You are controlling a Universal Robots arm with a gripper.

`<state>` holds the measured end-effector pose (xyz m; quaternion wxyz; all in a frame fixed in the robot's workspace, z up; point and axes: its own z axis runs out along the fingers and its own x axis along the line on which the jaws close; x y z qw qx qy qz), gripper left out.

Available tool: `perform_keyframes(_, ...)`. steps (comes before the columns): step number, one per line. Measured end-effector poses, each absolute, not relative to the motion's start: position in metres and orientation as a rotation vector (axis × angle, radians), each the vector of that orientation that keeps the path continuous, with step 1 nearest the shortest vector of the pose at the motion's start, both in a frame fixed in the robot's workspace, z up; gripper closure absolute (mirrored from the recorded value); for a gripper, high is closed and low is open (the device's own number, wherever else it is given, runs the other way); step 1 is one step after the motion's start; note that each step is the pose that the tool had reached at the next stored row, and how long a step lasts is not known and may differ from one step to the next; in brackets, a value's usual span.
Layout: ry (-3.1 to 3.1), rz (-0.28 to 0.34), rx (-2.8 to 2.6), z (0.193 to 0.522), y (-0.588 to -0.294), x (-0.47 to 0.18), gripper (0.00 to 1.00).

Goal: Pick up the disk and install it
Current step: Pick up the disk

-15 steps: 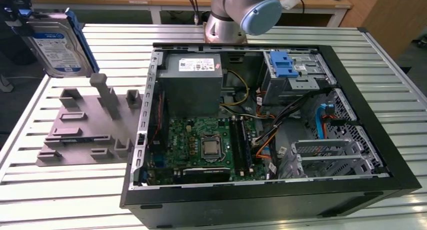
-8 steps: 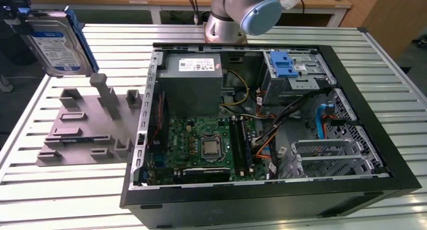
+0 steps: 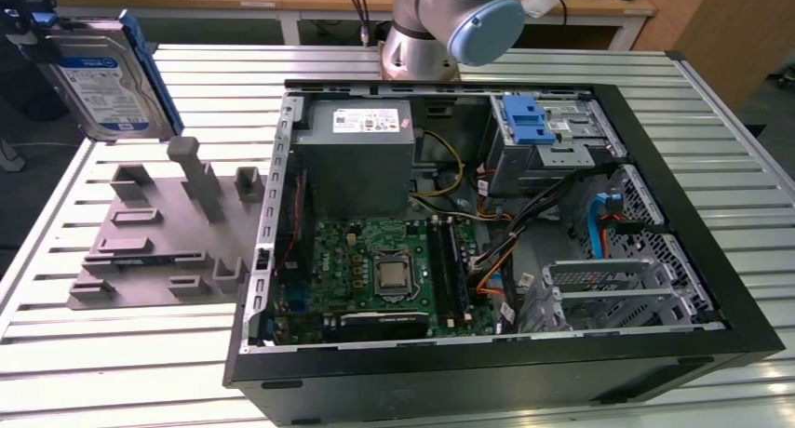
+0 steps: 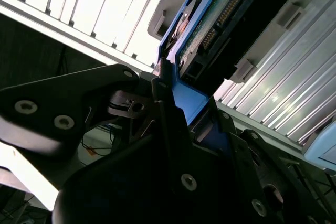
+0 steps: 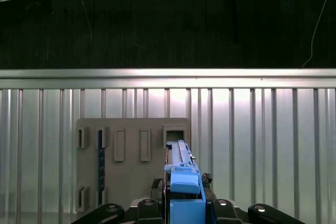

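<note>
pick done: hand (image 4: 176, 98) clamped on disk (image 3: 106, 79), hanging over the holder (image 3: 162, 233) below | install left: case (image 3: 472, 381) well off from hand, disk not yet in

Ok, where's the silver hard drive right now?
The blue-framed silver hard drive is at the exterior view's upper left, upright in the hand, above the grey slotted plate beside the open computer case.

The black gripper (image 4: 169, 88) looms in the foreground, its fingers (image 4: 164, 85) clamped on the blue carrier frame (image 4: 189, 100) of the disk (image 4: 207, 11), whose connector pins (image 4: 226, 14) face the camera. In the background lie the ribbed metal table (image 4: 79, 9) and a grey fixture (image 4: 157, 24).
</note>
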<state>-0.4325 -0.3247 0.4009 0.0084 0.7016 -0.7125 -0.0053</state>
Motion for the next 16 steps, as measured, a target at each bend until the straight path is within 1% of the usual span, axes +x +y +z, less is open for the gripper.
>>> perform_keyframes(16, -2.227, -0.016, 2.192, 0.4040, -0.3245, -0.4325, 0.64)
